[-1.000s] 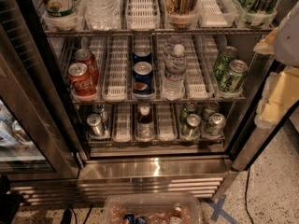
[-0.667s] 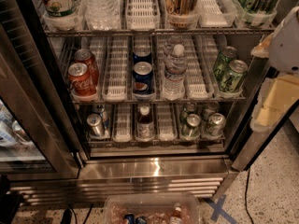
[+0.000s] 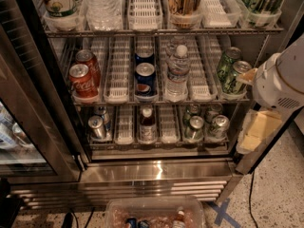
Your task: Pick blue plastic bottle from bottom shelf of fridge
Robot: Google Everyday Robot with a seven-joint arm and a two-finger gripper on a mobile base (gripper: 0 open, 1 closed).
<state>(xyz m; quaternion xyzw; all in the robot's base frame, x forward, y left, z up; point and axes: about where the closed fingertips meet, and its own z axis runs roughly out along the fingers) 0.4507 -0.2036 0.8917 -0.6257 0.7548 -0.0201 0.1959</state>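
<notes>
The fridge point(image 3: 57, 127) stands open in front of me, its glass door point(image 3: 19, 127) swung to the left. On the bottom shelf point(image 3: 156, 148) the blue plastic bottle point(image 3: 147, 125) stands upright in the middle lane, with a white cap and a dark body. Silver cans stand left of it point(image 3: 97, 126) and right of it point(image 3: 194, 128). My gripper point(image 3: 259, 129), cream-coloured under a white arm housing point(image 3: 280, 80), hangs at the right edge of the fridge opening. It is outside the shelves, well to the right of the bottle and touching nothing.
The middle shelf holds red cola cans point(image 3: 81, 80), blue cans point(image 3: 145, 77), a clear water bottle point(image 3: 178, 72) and green cans point(image 3: 232, 72). A steel sill point(image 3: 156, 170) and a louvred base lie below. A clear bin point(image 3: 154, 215) of drinks sits on the floor in front.
The white arm and the gripper have come lower and a little further into view at the right. The bottle and the cans have not moved.
</notes>
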